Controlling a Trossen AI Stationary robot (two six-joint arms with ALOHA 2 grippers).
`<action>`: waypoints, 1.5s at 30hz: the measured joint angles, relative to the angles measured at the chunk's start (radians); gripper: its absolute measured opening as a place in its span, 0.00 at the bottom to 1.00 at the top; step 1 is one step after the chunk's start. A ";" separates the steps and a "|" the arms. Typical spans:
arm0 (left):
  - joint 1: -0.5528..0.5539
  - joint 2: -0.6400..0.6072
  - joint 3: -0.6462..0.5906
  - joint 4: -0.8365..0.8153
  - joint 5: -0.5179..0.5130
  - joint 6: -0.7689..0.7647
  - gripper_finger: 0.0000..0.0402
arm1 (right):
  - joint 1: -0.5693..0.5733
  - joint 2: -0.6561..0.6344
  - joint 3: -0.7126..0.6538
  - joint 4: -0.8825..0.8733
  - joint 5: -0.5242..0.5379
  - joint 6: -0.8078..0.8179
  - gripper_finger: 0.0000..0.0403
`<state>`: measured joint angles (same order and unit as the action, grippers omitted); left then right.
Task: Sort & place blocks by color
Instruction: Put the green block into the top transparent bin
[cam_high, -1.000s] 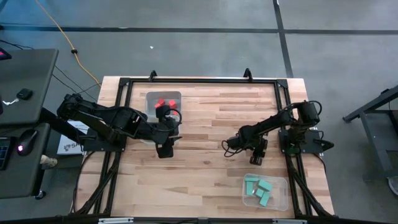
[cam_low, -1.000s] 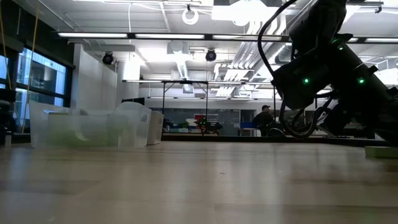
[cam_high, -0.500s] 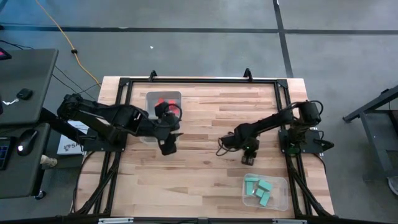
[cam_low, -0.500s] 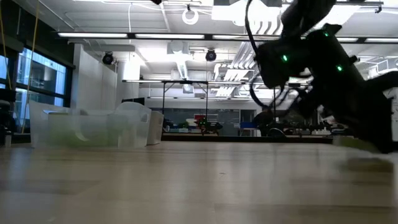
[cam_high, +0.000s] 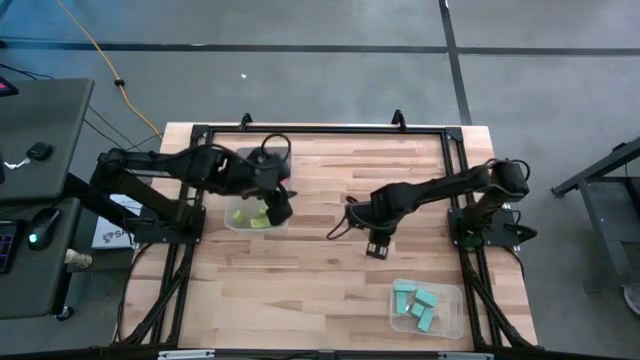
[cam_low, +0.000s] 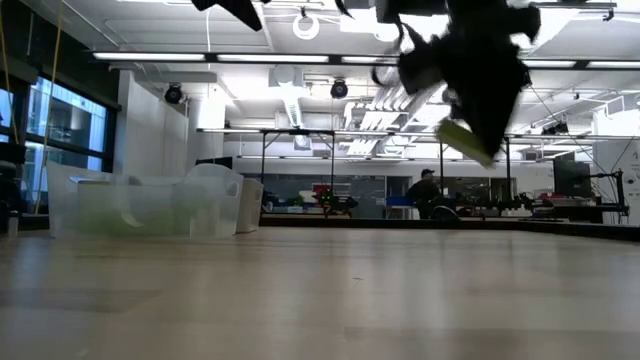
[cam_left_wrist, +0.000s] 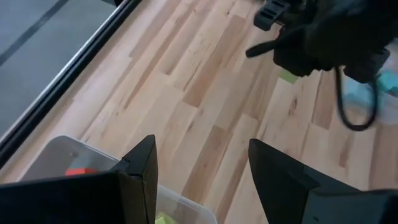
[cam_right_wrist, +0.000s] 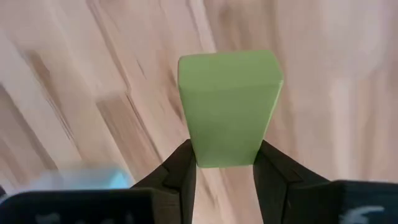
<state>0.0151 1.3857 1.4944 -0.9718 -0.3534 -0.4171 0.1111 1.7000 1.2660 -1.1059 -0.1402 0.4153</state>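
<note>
Right hand (cam_right_wrist: 224, 177) clamped on a lime green block (cam_right_wrist: 229, 106), raised above the bench (cam_high: 330, 280) centre. Left hand (cam_left_wrist: 202, 168) spread apart at nine o'clock, over the tub (cam_high: 240, 222) of green blocks (cam_high: 250, 218).

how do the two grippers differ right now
The right gripper is shut on a lime green block; the left gripper is open and holds nothing. The right gripper hangs over bare wood near the middle of the table; the left gripper is above the tubs on the left side, by the tub of green blocks. Both are dark, two-fingered, and off the tabletop.
</note>
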 joint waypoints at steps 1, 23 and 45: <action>0.007 0.000 0.000 0.001 0.008 0.000 0.43 | 0.000 -0.002 0.028 -0.002 0.021 -0.004 0.25; 0.224 -0.002 0.000 0.214 0.272 -0.358 0.43 | -0.141 -0.006 0.406 0.029 0.298 -0.309 0.25; 0.451 -0.015 -0.001 0.138 0.423 -0.169 0.43 | -0.284 -0.006 0.410 0.092 0.317 -0.443 0.25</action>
<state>0.4657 1.3707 1.4937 -0.8339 0.0692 -0.5861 -0.1734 1.6943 1.6756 -1.0143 0.1770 -0.0275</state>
